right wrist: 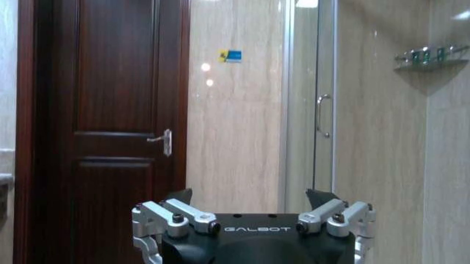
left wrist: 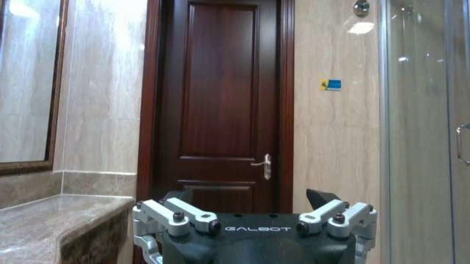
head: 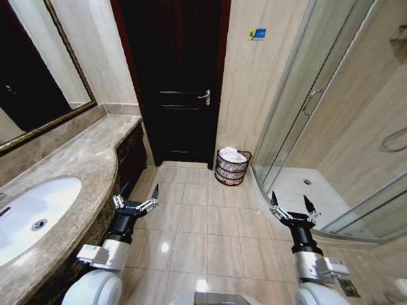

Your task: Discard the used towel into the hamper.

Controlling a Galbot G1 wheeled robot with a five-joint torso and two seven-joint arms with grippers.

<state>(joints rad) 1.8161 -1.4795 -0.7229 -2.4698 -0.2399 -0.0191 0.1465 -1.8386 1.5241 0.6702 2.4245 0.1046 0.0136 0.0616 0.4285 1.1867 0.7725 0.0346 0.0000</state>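
Towel (head: 231, 154) already fills the hamper (head: 232, 170), so both wide-open empty grippers, left gripper (head: 136, 193) and right gripper (head: 292, 203), are held clear of it.

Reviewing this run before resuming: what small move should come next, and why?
Probably none but holding the arms back: a white towel already lies in the dark reddish-brown open-weave hamper by the door, and the left gripper and right gripper hang open, empty.
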